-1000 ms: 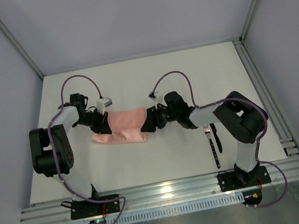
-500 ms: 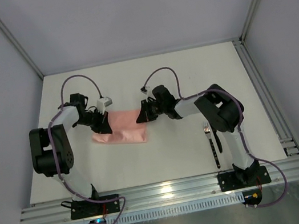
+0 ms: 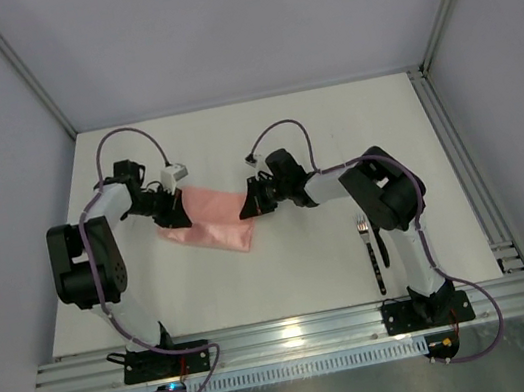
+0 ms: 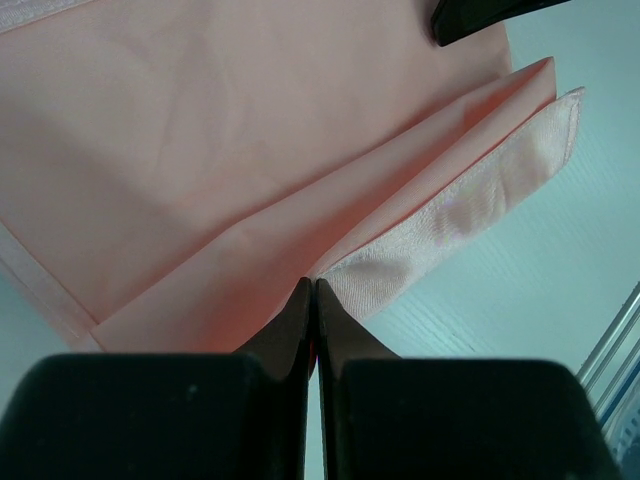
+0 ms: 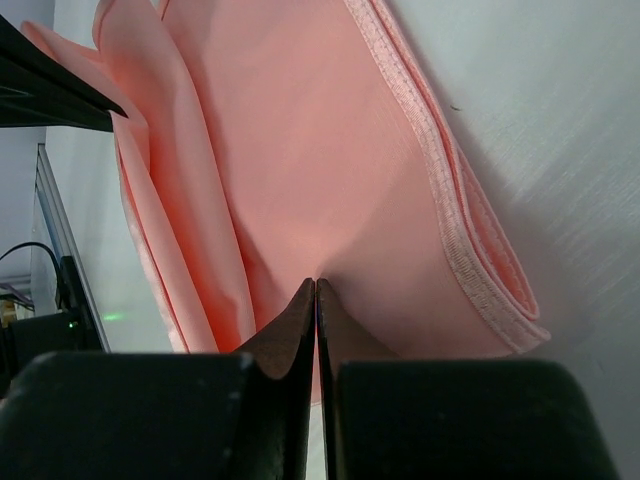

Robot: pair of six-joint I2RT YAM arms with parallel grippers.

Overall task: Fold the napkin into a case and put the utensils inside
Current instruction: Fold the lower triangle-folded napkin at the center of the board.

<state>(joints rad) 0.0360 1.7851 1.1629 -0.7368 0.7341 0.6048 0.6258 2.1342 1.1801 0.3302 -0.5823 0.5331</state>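
The napkin [image 3: 207, 220] lies left of the middle of the surface [image 3: 283, 141]. It is folded into a layered band that slants from far left down to near right, and I have it pinched at both ends. My left jaws are closed tight on its far-left end and my right jaws are closed tight on its right end, with no gap showing at either pair of tips. The utensils [image 3: 374, 249], the fork [image 3: 367, 238] among them, lie untouched to the near right beside my right arm's base, well apart from the cloth. I judge that I am partway through the folding, with the case not yet formed and the utensils ready to go inside it. The next move calls for both arms to let go of their ends, the right one first, with the layers still stacked. Neither release should let an inner ply slip out. The top view gives me the whole layout, with the band's slant and the utensils waiting, but the cloth reads there as one flat pink strip. My left wrist view shows several plies fanning apart toward a shiny hemmed corner, just where my tips bite. My right wrist view shows a stitched hem rolled over along the right edge and loose folds gathering on the left, and neither shows from above.
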